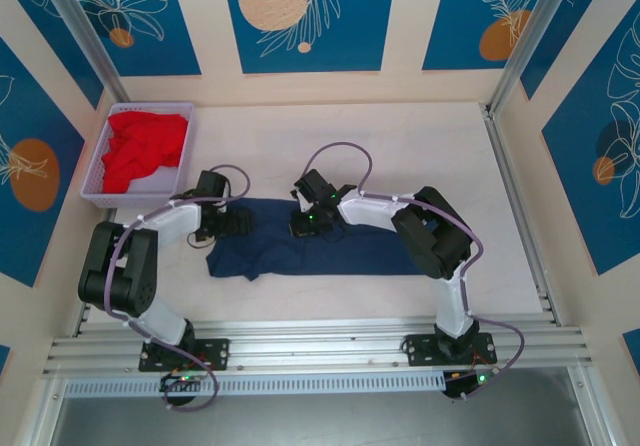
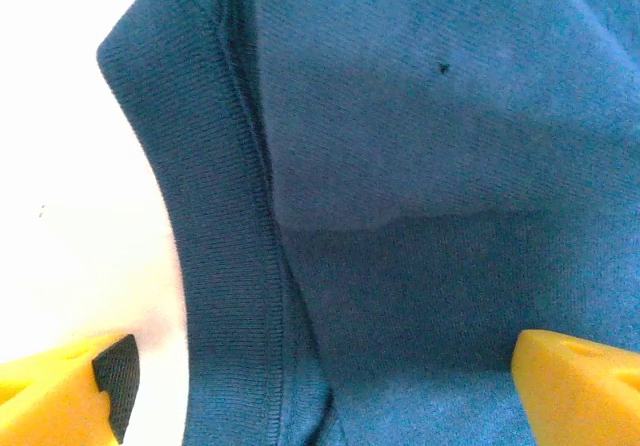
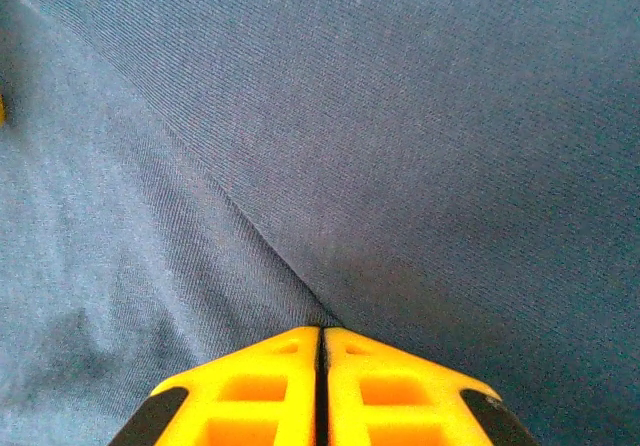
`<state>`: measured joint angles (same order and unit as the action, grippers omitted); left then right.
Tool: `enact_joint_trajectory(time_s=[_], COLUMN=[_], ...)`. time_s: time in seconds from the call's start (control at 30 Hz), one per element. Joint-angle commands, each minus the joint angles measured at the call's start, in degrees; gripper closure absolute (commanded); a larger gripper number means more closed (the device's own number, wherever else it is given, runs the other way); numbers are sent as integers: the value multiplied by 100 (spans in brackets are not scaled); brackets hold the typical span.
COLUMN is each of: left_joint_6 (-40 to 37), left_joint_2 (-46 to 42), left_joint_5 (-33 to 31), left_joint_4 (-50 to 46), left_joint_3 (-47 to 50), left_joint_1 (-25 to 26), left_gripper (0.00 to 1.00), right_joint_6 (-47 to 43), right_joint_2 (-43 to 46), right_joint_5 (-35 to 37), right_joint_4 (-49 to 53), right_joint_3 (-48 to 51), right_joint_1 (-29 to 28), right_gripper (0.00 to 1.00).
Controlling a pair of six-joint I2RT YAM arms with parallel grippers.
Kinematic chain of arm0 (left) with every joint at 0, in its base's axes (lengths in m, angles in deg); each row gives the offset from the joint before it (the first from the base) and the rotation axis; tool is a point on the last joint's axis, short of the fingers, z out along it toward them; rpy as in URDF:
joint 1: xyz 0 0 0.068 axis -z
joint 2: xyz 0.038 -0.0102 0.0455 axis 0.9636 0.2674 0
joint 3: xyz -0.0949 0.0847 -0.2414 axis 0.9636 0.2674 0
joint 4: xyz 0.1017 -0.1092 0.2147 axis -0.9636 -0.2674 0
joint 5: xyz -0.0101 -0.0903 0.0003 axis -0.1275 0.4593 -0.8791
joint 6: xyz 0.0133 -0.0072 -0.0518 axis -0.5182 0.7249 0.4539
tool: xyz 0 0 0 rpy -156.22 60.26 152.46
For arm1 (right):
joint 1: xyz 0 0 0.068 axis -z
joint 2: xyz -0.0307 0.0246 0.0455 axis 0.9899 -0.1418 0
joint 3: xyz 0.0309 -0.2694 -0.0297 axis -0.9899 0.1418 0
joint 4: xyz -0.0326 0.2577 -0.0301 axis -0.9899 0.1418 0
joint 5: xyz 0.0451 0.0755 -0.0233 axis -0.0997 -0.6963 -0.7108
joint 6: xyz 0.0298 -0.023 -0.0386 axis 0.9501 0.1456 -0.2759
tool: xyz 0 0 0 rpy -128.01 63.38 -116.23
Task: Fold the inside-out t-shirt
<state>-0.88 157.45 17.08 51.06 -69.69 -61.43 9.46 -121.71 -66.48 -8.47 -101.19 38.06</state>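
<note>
The navy inside-out t-shirt lies as a long flat strip across the near middle of the table. My left gripper hovers open over its left end. In the left wrist view its yellow fingers stand wide apart on either side of the ribbed neck band, gripper holding nothing. My right gripper is down on the shirt's body, inside its upper edge, near the middle. Its yellow fingers are pressed together, gripper shut on a crease of the navy cloth that runs into the tips.
A lilac basket holding a red garment stands at the back left, close behind the left arm. An aluminium rail runs along the table's near edge. Pale bare table lies behind the shirt.
</note>
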Motion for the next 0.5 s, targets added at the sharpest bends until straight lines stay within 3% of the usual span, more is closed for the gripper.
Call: enact_joint_trajectory(time_s=[0.0, 0.27, 0.37, 0.47], left_joint_6=[-88, -95, -65, -18], left_joint_2=[155, 286, 420, 469], left_joint_5=[769, 590, 598, 603], left_joint_4=[224, 224, 318, 457], left_joint_3=[40, -71, -37, 21], left_joint_1=[481, 1016, 1101, 1111], left_gripper=[9, 20, 30, 46], right_joint_6=[63, 58, 63, 54], right_joint_2=[107, 104, 97, 122], right_joint_5=[-51, -69, -76, -78], right_joint_4=[187, 153, 152, 152], right_joint_3=[142, 137, 142, 151], right_joint_1=[29, 38, 46, 52], right_gripper=[88, 88, 88, 88])
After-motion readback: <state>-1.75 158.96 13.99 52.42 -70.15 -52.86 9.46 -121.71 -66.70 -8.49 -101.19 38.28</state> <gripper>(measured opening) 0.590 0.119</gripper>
